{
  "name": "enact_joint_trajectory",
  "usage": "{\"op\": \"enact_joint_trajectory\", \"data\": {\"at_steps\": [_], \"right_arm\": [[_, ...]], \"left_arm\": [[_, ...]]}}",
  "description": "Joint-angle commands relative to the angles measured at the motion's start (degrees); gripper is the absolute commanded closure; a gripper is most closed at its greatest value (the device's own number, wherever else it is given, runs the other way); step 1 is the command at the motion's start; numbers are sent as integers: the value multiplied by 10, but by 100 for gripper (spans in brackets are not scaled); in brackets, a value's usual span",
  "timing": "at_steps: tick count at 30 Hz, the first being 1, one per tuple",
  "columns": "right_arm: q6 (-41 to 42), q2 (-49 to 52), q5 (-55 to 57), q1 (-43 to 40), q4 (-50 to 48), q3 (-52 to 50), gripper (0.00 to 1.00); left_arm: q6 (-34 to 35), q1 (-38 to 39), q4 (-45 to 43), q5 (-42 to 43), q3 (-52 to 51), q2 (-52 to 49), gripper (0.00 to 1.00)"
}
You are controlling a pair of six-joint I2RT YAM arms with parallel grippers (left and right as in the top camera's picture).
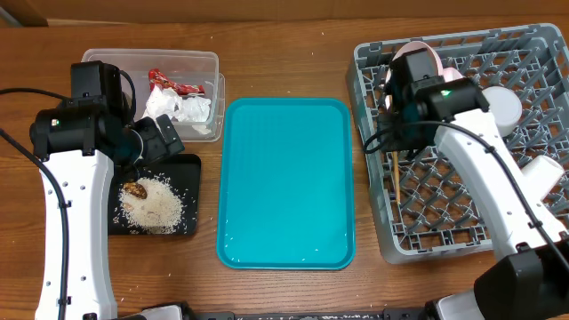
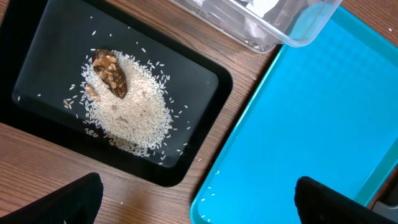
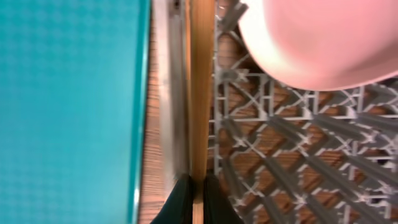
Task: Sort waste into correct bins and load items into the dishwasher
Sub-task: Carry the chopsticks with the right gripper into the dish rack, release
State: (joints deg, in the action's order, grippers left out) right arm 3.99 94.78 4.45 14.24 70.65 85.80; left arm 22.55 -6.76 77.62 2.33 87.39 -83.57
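Right gripper point(image 3: 194, 200) pinches thin wooden chopstick point(image 3: 200, 93) shut between its fingers, holding it lengthwise beside left wall of big grey pegged plastic dish rack point(image 3: 280, 162), presumably to lay it inside; left gripper point(image 2: 199, 205) hangs spread and empty over shallow black rectangular tray point(image 2: 50, 43).

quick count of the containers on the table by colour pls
black tray: 1
teal tray: 1
clear tub: 1
grey dish rack: 1
total: 4
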Motion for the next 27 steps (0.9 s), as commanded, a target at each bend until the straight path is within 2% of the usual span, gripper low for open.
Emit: {"op": "enact_joint_trajectory", "data": {"at_steps": [1, 12, 17, 23, 26, 27], "right_arm": [[-48, 3, 4, -4, 7, -1, 96], [-68, 48, -30, -4, -20, -46, 95], [-39, 43, -30, -5, -29, -41, 72], [11, 4, -31, -5, -42, -11, 64], [44, -31, -60, -12, -75, -1, 41], [46, -43, -89, -17, -90, 0, 30]], "left_arm": [[-2, 0, -1, 2, 8, 4, 0], [-3, 0, 0, 2, 8, 4, 0], [-3, 0, 0, 2, 8, 4, 0], [-3, 0, 1, 3, 8, 4, 0], [-31, 0, 0, 5, 8, 4, 0], [-35, 1, -1, 5, 8, 4, 0]]}}
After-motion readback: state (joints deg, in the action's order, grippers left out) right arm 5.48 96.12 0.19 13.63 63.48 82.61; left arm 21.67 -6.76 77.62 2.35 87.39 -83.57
